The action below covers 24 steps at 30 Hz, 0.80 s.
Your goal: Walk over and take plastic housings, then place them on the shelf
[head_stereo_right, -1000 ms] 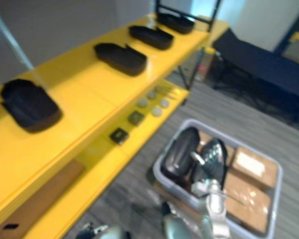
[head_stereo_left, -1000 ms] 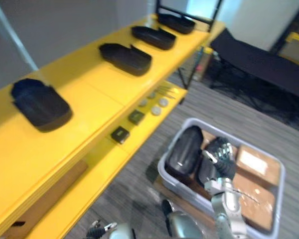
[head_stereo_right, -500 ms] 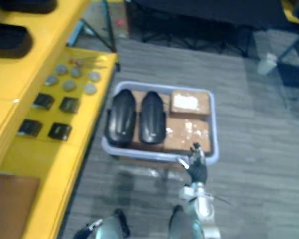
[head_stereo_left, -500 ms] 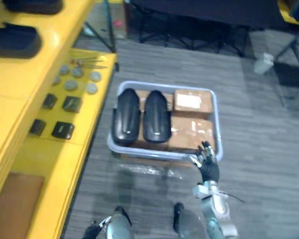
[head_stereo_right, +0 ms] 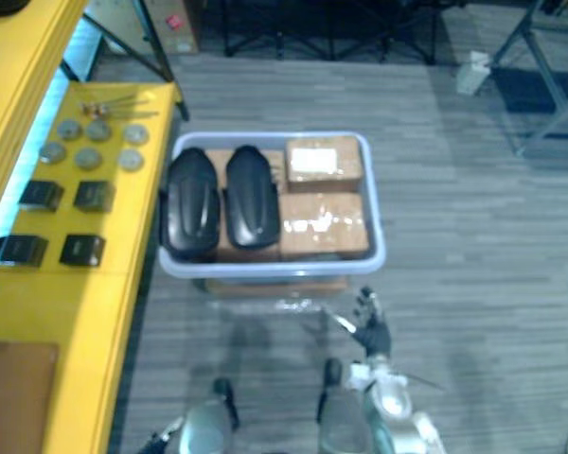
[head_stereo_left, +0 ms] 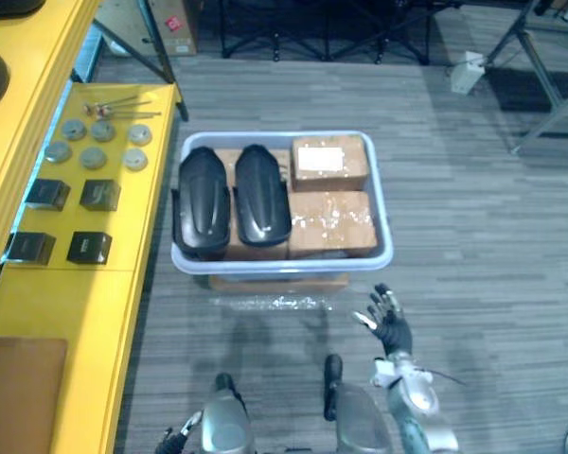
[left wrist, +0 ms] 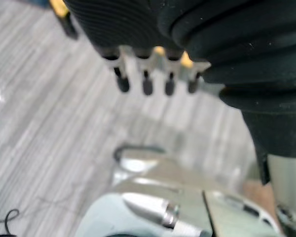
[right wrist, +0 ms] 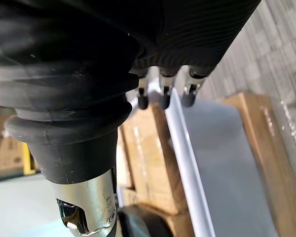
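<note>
Two black plastic housings [head_stereo_left: 202,200] [head_stereo_left: 261,194] lie side by side in the left half of a pale grey bin [head_stereo_left: 284,261] on the floor ahead. Two cardboard boxes [head_stereo_left: 329,163] [head_stereo_left: 331,223] take up the bin's right half. My right hand [head_stereo_left: 390,327] hovers open, fingers spread, just before the bin's near right corner, touching nothing. In the right wrist view its fingers [right wrist: 161,98] slant down just short of the bin's rim [right wrist: 187,163]. My left hand [head_stereo_left: 182,441] stays low at the bottom edge, and its fingers [left wrist: 144,85] are relaxed and hold nothing.
The yellow shelf [head_stereo_left: 76,293] runs along the left; its lower ledge carries small black boxes [head_stereo_left: 90,248] and grey discs [head_stereo_left: 93,156]. Black stand legs [head_stereo_left: 322,28] and a white object [head_stereo_left: 466,71] lie beyond the bin. Grey floor spreads to the right.
The camera has swung from the shelf down onto the bin. My right hand, over the housings a second ago, is now before the bin's near rim.
</note>
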{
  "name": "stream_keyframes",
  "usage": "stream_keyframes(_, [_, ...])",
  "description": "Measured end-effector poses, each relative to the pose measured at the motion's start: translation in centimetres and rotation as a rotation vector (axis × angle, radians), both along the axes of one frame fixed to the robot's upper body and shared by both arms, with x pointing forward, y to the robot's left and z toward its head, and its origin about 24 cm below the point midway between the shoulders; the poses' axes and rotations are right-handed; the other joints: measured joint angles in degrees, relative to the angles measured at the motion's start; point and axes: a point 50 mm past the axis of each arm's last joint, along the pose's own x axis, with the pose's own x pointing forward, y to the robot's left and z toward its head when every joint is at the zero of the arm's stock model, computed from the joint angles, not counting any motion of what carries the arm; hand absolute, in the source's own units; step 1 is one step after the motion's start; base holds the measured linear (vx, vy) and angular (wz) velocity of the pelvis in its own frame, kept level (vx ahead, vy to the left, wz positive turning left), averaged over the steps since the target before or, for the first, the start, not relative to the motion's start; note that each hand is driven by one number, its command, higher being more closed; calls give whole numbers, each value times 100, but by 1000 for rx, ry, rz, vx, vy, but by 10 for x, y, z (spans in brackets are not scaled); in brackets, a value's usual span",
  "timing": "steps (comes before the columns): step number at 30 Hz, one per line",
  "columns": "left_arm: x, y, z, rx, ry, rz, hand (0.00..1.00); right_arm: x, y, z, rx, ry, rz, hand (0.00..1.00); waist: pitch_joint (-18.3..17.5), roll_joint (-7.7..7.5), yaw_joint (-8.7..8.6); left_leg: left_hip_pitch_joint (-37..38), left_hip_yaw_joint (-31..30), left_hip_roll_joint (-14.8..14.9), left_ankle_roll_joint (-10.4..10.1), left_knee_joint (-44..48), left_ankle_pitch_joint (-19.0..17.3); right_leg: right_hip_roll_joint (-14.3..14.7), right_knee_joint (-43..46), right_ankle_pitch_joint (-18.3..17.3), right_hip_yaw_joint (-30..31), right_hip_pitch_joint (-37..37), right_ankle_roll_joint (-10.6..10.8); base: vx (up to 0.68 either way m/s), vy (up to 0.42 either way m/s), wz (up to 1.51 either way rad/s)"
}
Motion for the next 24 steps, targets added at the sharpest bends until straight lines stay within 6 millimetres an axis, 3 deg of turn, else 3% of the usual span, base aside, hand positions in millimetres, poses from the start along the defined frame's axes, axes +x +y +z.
stream_keyframes(1, [1,0,1,16,2,-18,0,4,-4,3,29,-16,-23,0,-18,17,10,57,-379,-67,-2,-78,-14,20,-143,116,-28,132,35,111,45,0])
stream_keyframes(4, [8,-2,3,22,-27,-23,0,15,-12,9,75,-62,-70,0,-27,31,28,95,-498,-124,4,-143,-5,-5,-381,248,-184,361,72,96,45,20])
stream_keyframes(7, [10,-5,4,25,-42,-34,0,30,-26,9,139,-84,-123,0,-106,106,198,146,-658,-181,19,-171,10,-43,-551,267,-359,603,99,21,26,31])
stream_keyframes(10, [14,-7,6,29,-68,-40,0,64,-44,28,129,-135,-190,0,-95,186,342,73,-898,-341,53,-405,223,-152,-613,305,-605,652,117,-46,15,43])
stream_keyframes(12, [14,-11,8,22,-99,-39,0,95,-61,55,83,-186,-215,0,-60,293,536,-103,-1053,-430,79,-552,364,-225,-615,365,-748,506,111,-88,20,37])
stream_keyframes(15, [15,-18,7,-3,-108,-37,0,121,-78,85,26,-213,-231,0,95,436,662,-268,-1232,-550,129,-558,483,-325,-574,397,-912,455,124,-113,34,34])
stream_keyframes(17, [16,-24,7,-37,-130,-42,0,145,-91,121,-30,-252,-245,0,296,553,802,-447,-1337,-667,169,-540,562,-447,-419,395,-971,269,127,-136,56,28])
stream_keyframes(21, [19,-27,8,-68,-166,-46,0,163,-114,162,-120,-251,-328,0,396,621,969,-875,-1547,-828,223,-509,720,-618,-196,401,-1163,-89,138,-81,45,32])
stream_keyframes(24, [21,-35,7,-101,-186,-67,0,169,-129,196,-183,-271,-382,0,523,806,1095,-1130,-1706,-957,242,-328,733,-752,29,358,-1276,-254,158,-67,55,28])
